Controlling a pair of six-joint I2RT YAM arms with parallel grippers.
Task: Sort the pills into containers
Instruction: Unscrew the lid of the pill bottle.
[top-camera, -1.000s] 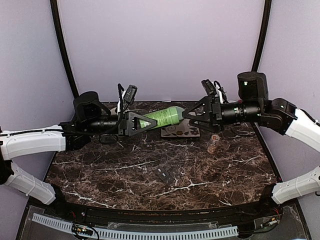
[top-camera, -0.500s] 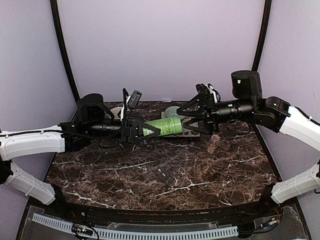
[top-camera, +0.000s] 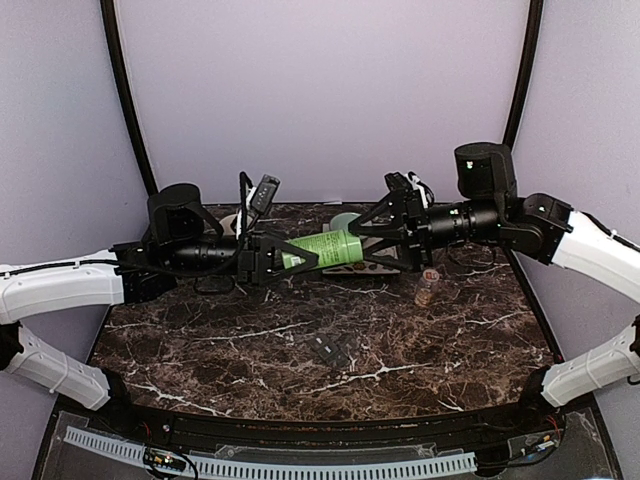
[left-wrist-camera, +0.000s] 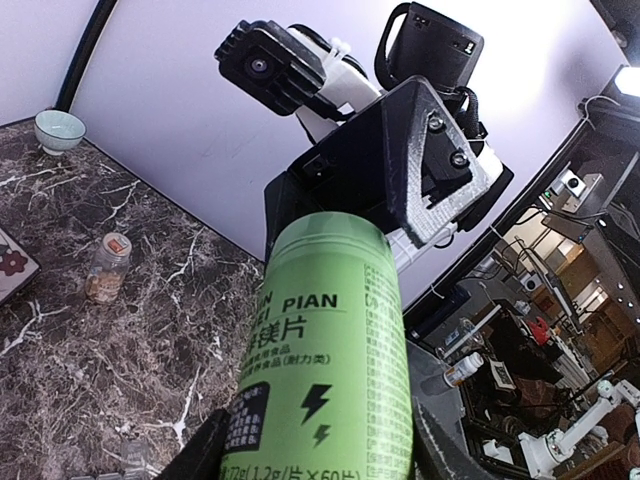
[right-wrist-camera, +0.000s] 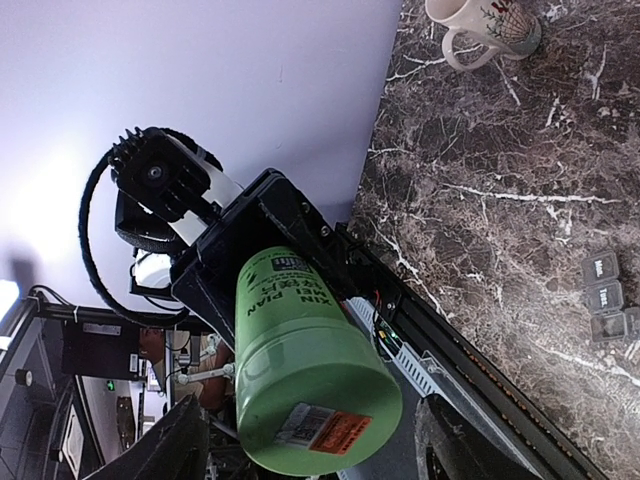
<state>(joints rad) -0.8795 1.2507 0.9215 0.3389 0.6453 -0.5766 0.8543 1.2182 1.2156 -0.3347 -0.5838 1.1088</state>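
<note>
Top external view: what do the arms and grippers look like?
The left arm and right arm match: white shells on the near links, black cylindrical motors and forearms, black cables looping at the wrists. The left gripper and right gripper are matte black, with triangular open-frame fingers and a small wrist camera each.

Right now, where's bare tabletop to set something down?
Free: the front-left marble of the table, from the pill organizer out to the left edge. Also the front-right corner, nearer than the vial. Crowded: back centre, around the tray, the bowl and the raised green bottle.
</note>
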